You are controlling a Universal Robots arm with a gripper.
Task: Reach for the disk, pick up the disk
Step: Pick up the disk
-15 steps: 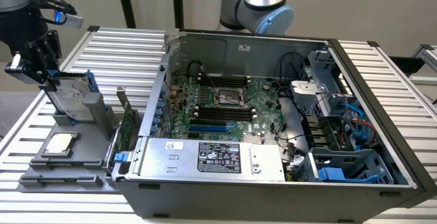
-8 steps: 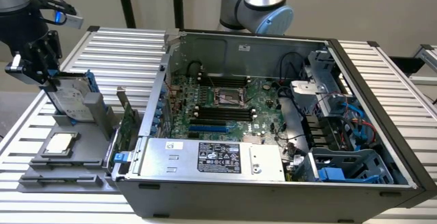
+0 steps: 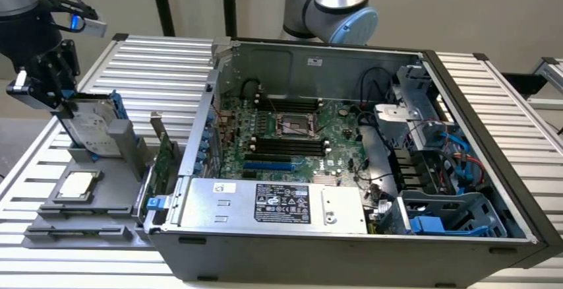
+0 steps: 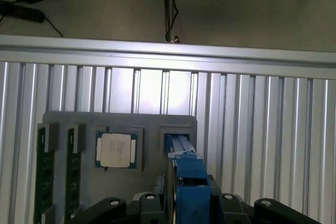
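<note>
I have the gripper (image 3: 63,104) down over the top end of the disk (image 3: 92,125), which stands on edge in a slot of the grey holder tray (image 3: 84,213), at the exterior view's left of the open computer case (image 3: 352,249). Its long axis runs nearly upright, tipped a little. In the wrist view the blue rail runs straight out from between the jaws into the slot, beside the processor chip (image 4: 116,149). The jaws flank both flat faces closely; I cannot tell whether they clamp it.

A robotics lab bench — ribbed aluminium table (image 3: 158,64), opened computer case (image 3: 352,259), robot arm (image 3: 339,2).
</note>
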